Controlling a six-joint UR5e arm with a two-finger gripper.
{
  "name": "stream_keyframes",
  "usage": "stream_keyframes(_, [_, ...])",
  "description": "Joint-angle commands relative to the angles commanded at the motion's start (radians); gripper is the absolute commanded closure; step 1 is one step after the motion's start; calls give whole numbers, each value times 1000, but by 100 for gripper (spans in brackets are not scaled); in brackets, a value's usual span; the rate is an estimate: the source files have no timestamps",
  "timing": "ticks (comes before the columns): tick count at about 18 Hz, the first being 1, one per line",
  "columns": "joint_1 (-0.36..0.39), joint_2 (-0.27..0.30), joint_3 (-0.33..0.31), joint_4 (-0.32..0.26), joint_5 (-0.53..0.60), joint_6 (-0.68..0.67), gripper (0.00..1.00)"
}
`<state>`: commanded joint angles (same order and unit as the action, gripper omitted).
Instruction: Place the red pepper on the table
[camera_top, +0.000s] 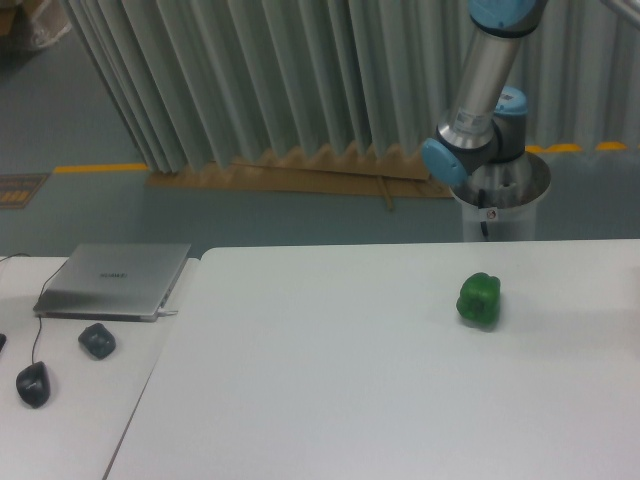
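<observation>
The white table (330, 380) fills the lower right of the camera view. No red pepper shows anywhere; it is out of view. Only the arm's base and lower links (478, 110) are visible behind the table's far edge, rising out of the top of the frame. The gripper itself is out of view.
A green bell pepper (479, 298) sits on the table toward the right. On the narrower desk at left lie a closed laptop (113, 280), a dark rounded object (97, 340) and a black mouse (32, 384). Pleated curtains hang behind.
</observation>
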<state>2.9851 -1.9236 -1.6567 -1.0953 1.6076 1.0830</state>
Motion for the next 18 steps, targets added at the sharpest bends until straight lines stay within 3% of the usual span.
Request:
stream_keyframes(6, [-3,-23,-3,6,-1,2,0])
stream_keyframes(9, [-2,-28,0,5,0,5,32])
stream_keyframes(11, [-2,-25,0,3,2,24,47])
stream_keyframes(13, [-2,-21,0,0,3,28,55])
stream_keyframes(18, [-5,-12,29,-15,6,45,56])
